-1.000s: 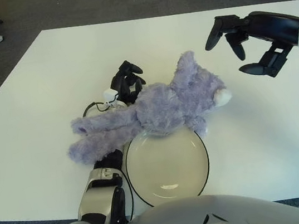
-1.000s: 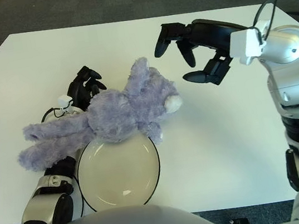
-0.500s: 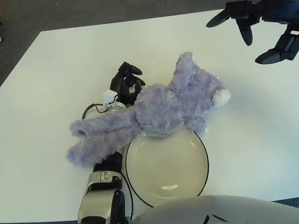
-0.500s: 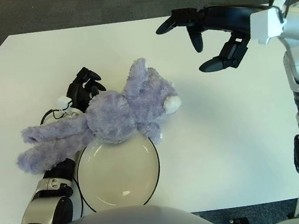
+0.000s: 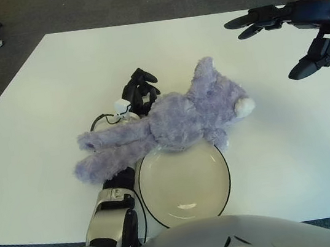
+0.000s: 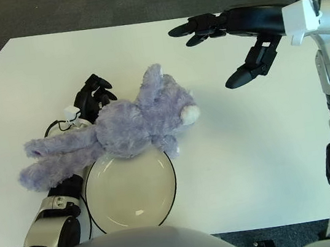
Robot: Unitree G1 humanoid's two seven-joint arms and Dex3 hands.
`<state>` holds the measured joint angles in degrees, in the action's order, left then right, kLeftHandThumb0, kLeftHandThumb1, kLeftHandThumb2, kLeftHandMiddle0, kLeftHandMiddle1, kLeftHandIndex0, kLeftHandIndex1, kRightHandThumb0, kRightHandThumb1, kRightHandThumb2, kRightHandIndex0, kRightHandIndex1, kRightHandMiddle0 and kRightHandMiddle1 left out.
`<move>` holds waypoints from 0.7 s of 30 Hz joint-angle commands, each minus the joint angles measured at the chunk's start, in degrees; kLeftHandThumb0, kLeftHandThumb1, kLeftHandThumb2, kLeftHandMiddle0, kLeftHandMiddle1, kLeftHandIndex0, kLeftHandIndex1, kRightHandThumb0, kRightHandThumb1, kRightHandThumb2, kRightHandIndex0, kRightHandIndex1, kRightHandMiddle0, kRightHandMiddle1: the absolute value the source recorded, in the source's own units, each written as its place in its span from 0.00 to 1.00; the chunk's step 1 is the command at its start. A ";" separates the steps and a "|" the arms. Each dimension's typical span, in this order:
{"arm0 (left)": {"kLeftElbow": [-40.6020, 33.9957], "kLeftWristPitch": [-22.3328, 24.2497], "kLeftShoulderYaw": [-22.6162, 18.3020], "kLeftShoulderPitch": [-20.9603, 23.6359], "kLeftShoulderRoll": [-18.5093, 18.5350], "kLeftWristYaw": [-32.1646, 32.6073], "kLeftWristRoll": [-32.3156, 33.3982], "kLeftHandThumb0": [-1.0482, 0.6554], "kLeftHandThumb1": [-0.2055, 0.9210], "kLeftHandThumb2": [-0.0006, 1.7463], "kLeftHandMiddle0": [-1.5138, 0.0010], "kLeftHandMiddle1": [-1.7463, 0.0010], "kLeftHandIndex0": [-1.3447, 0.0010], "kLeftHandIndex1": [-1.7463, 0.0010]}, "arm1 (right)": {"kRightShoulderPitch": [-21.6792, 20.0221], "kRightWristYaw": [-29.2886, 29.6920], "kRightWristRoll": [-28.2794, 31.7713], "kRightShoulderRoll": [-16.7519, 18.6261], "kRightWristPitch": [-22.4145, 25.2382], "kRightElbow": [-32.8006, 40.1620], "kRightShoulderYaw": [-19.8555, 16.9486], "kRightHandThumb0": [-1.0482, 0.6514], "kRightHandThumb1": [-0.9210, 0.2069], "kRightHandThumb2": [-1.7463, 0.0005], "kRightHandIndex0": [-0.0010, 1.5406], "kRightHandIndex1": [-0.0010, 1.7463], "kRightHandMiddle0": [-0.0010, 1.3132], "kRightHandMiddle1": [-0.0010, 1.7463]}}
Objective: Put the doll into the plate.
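Right black robot hand (image 6: 223, 46) hangs open above the white table (image 6: 268, 145); left hand (image 5: 138, 90) lies under the fluffy purple doll (image 5: 171, 122), grip unclear, doll overlapping the round cream plate (image 5: 184, 186).

Bright, even overhead light, both views sharp.
The white surface (image 5: 54, 90) looks close to washed out; the plate (image 5: 184, 185) carries a small glint, and shadows under the doll (image 5: 170, 119) seem faint.

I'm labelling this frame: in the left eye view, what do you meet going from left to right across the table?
doll with the left hand behind it → right hand, open above the table.
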<state>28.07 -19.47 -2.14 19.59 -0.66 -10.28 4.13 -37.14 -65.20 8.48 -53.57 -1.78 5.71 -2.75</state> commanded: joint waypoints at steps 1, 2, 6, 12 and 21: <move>2.03 -0.61 -0.11 -2.82 -0.09 0.38 -0.02 0.61 0.49 0.74 0.68 0.00 0.65 0.00 | -1.00 -0.38 0.74 -0.83 0.11 -0.35 -0.01 0.12 0.39 0.61 0.01 0.07 0.00 0.00; 2.13 -0.77 -0.12 -2.79 -0.09 0.27 0.04 0.61 0.49 0.74 0.68 0.00 0.65 0.00 | -1.01 -0.41 0.73 -0.82 0.11 -0.36 -0.02 0.12 0.39 0.61 0.01 0.07 0.00 0.00; 2.40 -1.30 -0.09 -2.77 -0.22 0.16 0.11 0.61 0.49 0.74 0.68 0.00 0.65 0.00 | -0.92 -0.54 0.79 -0.88 -0.03 -0.47 -0.18 0.12 0.39 0.61 0.01 0.06 0.00 0.00; 2.46 -1.49 -0.04 -2.88 -0.41 0.29 0.09 0.61 0.48 0.74 0.68 0.00 0.65 0.00 | 7.57 2.92 -5.19 -0.93 1.43 10.76 -4.23 0.12 0.39 0.61 0.01 0.06 0.00 0.00; 1.86 -1.35 0.13 -3.22 -0.64 0.43 -0.05 0.61 0.49 0.74 0.68 0.00 0.65 0.00 | 19.34 8.79 -12.15 0.18 8.39 30.76 -4.62 0.30 0.38 0.53 0.06 0.44 0.00 0.27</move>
<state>28.44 -20.24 -2.00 20.08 -1.08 -10.30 4.12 -23.20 -59.55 -1.56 -53.63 3.49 25.62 -6.69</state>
